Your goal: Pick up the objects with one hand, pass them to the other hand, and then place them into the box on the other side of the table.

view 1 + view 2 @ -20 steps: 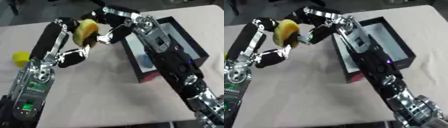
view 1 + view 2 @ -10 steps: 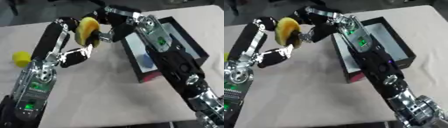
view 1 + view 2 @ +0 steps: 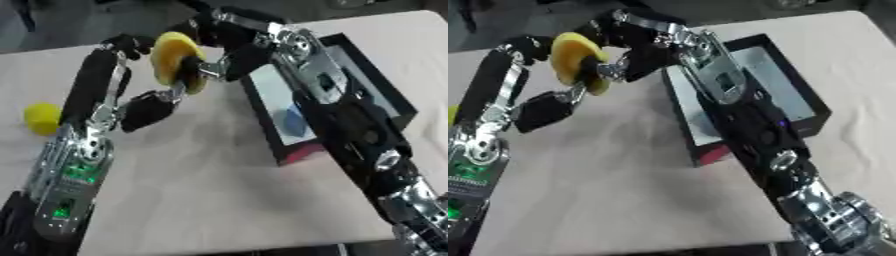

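Small yellow object (image 3: 40, 118) on table (image 3: 201, 190), far left. Left hand (image 3: 147, 109) and right hand (image 3: 229, 59) both curled on yellow ring-like object (image 3: 172, 60), held aloft mid-table. Black box (image 3: 385, 107) right; blue object (image 3: 293, 121) inside.

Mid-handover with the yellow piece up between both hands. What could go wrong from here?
The yellow object hangs in the air between the left hand and right hand; who holds it is unclear, so releasing early could drop it on the table.

The right arm lies across the box, so the swing over could clip its rim.

The blue thing already takes up space there.
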You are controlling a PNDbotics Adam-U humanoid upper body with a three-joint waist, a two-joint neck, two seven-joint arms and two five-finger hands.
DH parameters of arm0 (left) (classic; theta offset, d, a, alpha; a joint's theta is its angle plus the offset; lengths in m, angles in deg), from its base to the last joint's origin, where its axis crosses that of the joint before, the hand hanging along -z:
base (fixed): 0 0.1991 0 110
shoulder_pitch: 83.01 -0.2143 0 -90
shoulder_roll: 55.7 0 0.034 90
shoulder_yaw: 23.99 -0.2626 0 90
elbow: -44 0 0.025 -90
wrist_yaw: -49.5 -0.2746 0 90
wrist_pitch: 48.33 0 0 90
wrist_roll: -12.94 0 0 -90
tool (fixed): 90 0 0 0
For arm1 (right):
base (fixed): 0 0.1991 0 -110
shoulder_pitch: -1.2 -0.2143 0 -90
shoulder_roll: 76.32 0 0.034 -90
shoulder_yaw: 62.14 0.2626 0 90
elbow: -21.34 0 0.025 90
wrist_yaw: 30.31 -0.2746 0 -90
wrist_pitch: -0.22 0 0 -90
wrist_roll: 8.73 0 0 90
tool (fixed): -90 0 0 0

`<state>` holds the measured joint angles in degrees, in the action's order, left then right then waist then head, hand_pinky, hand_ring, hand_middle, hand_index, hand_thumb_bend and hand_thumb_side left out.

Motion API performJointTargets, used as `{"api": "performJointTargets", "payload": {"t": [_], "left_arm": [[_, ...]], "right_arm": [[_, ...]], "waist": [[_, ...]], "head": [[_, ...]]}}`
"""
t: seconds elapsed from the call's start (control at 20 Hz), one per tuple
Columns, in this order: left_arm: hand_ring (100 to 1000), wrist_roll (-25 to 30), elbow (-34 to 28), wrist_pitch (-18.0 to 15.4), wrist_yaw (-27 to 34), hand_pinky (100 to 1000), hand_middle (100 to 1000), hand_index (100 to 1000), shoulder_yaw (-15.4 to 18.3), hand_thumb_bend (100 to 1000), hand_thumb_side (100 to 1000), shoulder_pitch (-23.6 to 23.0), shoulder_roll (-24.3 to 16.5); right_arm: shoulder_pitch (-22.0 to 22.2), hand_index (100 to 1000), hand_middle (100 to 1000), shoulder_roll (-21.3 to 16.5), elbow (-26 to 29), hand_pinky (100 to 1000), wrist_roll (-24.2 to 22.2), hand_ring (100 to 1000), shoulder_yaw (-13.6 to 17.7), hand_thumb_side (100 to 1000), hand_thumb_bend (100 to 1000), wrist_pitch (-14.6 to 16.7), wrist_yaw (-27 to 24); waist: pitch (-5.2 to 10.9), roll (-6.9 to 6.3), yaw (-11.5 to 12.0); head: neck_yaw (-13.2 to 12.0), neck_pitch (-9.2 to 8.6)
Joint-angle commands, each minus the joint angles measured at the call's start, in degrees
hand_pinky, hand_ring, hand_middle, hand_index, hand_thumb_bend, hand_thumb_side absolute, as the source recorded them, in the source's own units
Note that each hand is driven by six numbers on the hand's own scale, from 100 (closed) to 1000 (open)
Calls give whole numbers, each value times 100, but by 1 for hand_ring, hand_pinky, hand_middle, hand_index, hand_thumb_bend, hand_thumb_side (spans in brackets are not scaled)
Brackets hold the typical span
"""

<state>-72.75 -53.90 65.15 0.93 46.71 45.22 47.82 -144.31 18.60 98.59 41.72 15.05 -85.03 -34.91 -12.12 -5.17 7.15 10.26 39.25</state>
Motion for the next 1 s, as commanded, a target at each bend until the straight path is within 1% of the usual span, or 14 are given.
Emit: {"api": "performJointTargets", "payload": {"t": [0.05, 0.15, 0.35, 0.4, 0.7, 1.0], "left_arm": [[757, -36, 2, 106, -104, 801, 701, 819, 67, 637, 549, 44, -90], [761, -26, 11, 112, -121, 801, 705, 822, 68, 661, 562, 35, -100], [768, 99, -12, 29, -57, 809, 712, 828, 59, 740, 574, 9, -165], [771, 152, -24, -5, -36, 811, 715, 830, 54, 767, 563, 2, -192], [777, 457, -121, -130, 31, 814, 724, 836, 71, 841, 489, -35, -344], [780, 613, -228, -176, 118, 817, 730, 841, 108, 853, 480, -76, -554]], "right_arm": [[-123, 551, 239, -58, 191, 933, 26, 991, 23, 180, 164, -43, -108], [-125, 550, 238, -69, 210, 932, 45, 989, 31, 179, 166, -68, -137], [-126, 551, 238, -113, 247, 933, 102, 988, 69, 175, 169, -128, -187], [-126, 550, 237, -127, 253, 932, 116, 988, 81, 174, 170, -144, -197], [-121, 550, 237, -205, 283, 932, 192, 988, 128, 169, 172, -180, -240], [-98, 548, 236, -320, 325, 931, 299, 985, 209, 164, 175, -240, -304]], "waist": [[216, 72, 6], [214, 72, 4], [212, 68, 2], [214, 66, 2], [219, 62, -8], [239, 59, -39]], "head": [[2, -52], [7, -51], [10, -58], [13, -58], [53, -64], [52, -33]]}}
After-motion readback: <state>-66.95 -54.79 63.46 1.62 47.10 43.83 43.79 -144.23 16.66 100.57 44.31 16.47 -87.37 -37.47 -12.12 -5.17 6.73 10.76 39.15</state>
